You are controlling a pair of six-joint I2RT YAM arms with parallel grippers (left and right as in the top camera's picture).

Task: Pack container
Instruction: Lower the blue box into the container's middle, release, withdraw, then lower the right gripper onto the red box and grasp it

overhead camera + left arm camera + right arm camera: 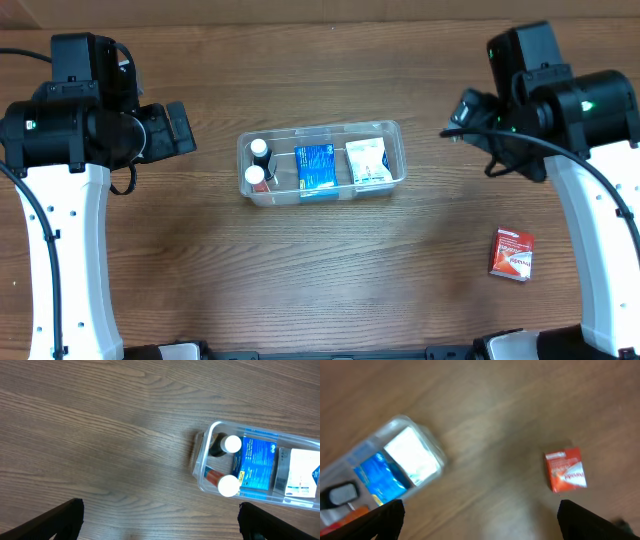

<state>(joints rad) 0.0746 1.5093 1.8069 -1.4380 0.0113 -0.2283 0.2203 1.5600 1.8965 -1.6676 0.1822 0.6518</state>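
Grainy wood table (320, 290) holds our clear, round-cornered plastic container (399, 150); left gripper (160, 512) and right gripper (480, 512) gape apart.

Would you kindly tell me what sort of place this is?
Likely a robot lab workbench: a left arm and a right arm flank a wooden table holding a container of small items and a red box.

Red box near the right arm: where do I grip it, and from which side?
From straight above with the right gripper, pinching the red box across its shorter width, on the two long side edges. It lies flat, label up, slightly skewed, with nothing beside it.
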